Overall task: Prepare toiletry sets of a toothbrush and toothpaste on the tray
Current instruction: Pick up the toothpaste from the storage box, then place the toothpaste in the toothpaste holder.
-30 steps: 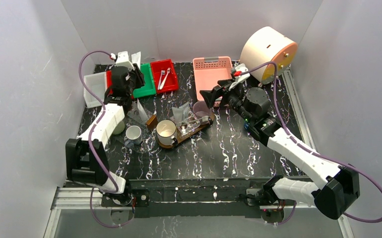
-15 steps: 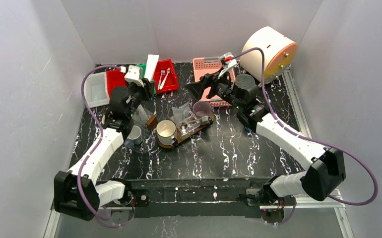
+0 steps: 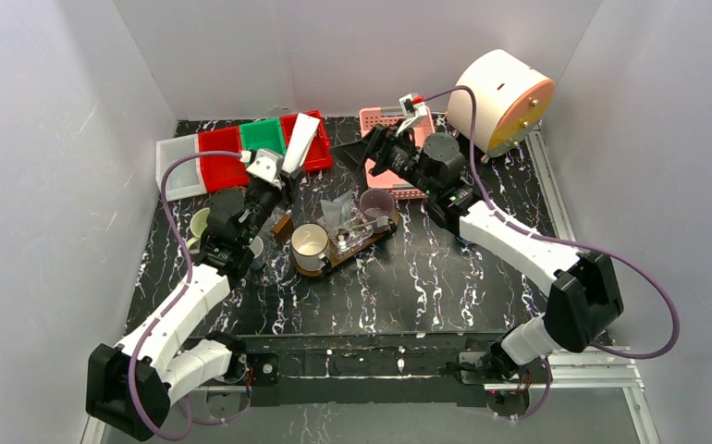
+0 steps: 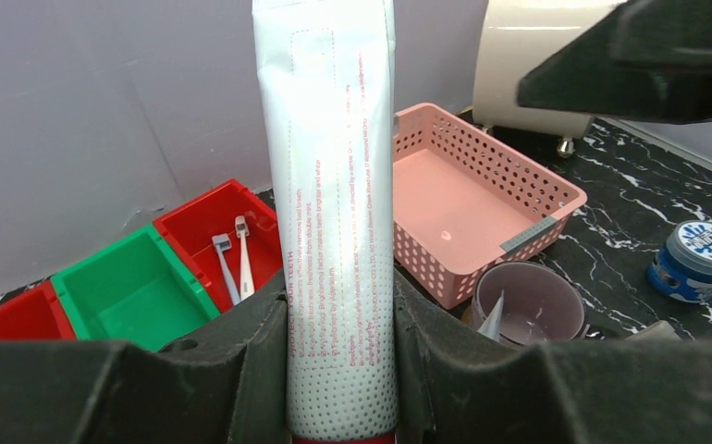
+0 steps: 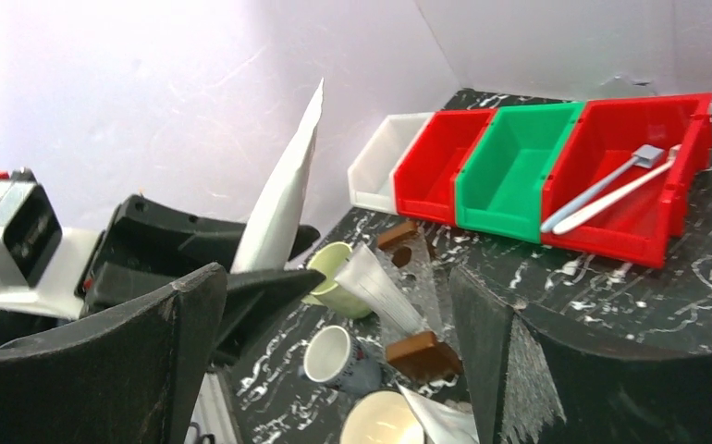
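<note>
My left gripper (image 3: 288,166) is shut on a white toothpaste tube (image 3: 300,141) with red print, held upright above the red bin; in the left wrist view the tube (image 4: 334,185) stands between the fingers (image 4: 241,356). My right gripper (image 3: 371,153) is open and empty over the pink basket's left edge, facing the tube (image 5: 283,194). The dark-brown tray (image 3: 363,239) carries a cream mug (image 3: 309,242) and a purple mug (image 3: 377,202) with a tube beside it (image 4: 491,314). Two white toothbrushes (image 5: 611,190) lie in the red bin (image 4: 200,227).
The pink basket (image 3: 398,139) and a cream cylinder (image 3: 500,88) stand at the back right. White (image 3: 175,166), red (image 3: 218,148) and green (image 3: 262,136) bins line the back left. A green mug (image 5: 343,268), a small white mug (image 5: 329,356), a brown block (image 5: 423,356) and a blue tin (image 4: 699,259) are near the tray.
My left arm has swung right and toward the centre, carrying the tube over the red bin. My right gripper has moved left and back, over the pink basket's edge.
</note>
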